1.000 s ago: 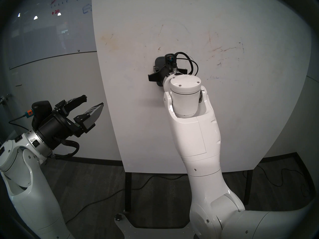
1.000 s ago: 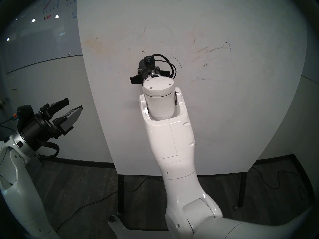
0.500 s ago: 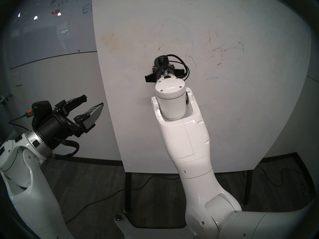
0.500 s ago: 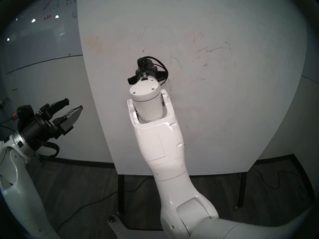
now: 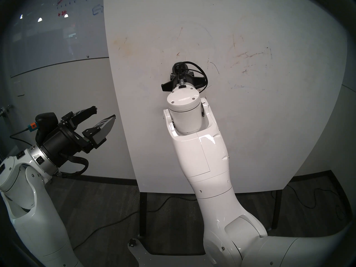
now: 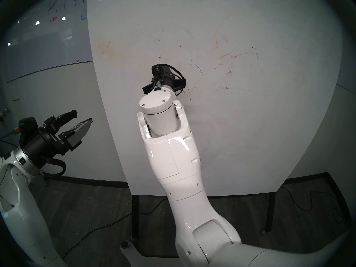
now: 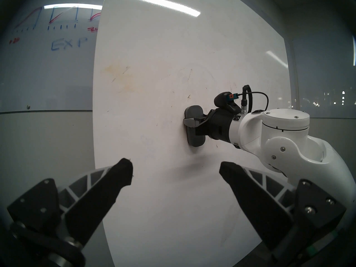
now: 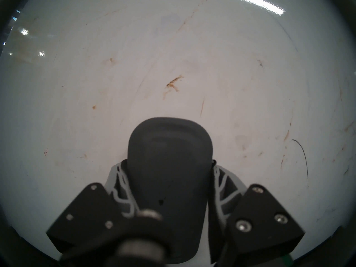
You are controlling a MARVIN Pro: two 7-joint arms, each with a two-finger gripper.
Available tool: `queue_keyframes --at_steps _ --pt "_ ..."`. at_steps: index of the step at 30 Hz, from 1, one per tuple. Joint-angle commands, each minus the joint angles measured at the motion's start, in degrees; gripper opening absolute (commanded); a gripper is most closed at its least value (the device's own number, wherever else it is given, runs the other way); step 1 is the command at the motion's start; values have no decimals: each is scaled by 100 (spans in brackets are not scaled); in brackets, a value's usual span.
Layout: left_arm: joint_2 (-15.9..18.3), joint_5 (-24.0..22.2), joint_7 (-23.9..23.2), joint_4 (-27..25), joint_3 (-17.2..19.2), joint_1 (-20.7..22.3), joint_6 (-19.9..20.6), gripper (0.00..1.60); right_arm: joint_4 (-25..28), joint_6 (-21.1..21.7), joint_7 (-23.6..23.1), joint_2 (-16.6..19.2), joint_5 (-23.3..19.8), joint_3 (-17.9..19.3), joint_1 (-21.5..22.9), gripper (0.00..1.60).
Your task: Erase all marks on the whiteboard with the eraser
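1. Two grippers in view: right gripper (image 7: 192, 124) clamped on the dark grey eraser (image 7: 193, 130), pressed flat against the whiteboard (image 7: 163, 58) near its middle.
2. Left gripper (image 7: 176, 173) spread wide, holding nothing, parked well apart to the left of the board.
3. No bold orange letters visible; only faint orange-brown remnants (image 8: 173, 84) just above the eraser, thin streaks (image 5: 252, 55) farther right, and a dark curved line (image 8: 302, 160).
4. Judged nearly finished: main writing apparently gone, scattered traces left above and to the right.
5. Red and blue graph scribbles (image 7: 55, 22) on the far wall board, untouched.
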State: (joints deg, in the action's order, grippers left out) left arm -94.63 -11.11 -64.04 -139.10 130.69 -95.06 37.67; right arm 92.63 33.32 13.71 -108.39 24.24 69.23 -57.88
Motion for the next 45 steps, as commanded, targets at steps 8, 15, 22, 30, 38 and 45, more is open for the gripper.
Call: queue_keyframes --at_steps 8,15,22,30,38,45 --pt "10 -15 -2 -90 -11 14 -1 160 103 54 282 223 96 797 478 0" --pt "10 -14 -2 -90 -11 14 0 160 202 95 259 321 133 1013 544 0" --pt "10 -15 -1 -90 -11 15 0 160 273 150 204 409 140 1176 590 0" --pt "10 -18 0 -90 -12 15 0 160 341 190 122 478 147 1230 545 0" --pt "10 -18 0 -90 -12 15 0 160 356 187 80 583 173 1306 557 0" --pt "9 -17 0 -90 -12 15 0 160 407 187 -16 724 166 1414 543 0"
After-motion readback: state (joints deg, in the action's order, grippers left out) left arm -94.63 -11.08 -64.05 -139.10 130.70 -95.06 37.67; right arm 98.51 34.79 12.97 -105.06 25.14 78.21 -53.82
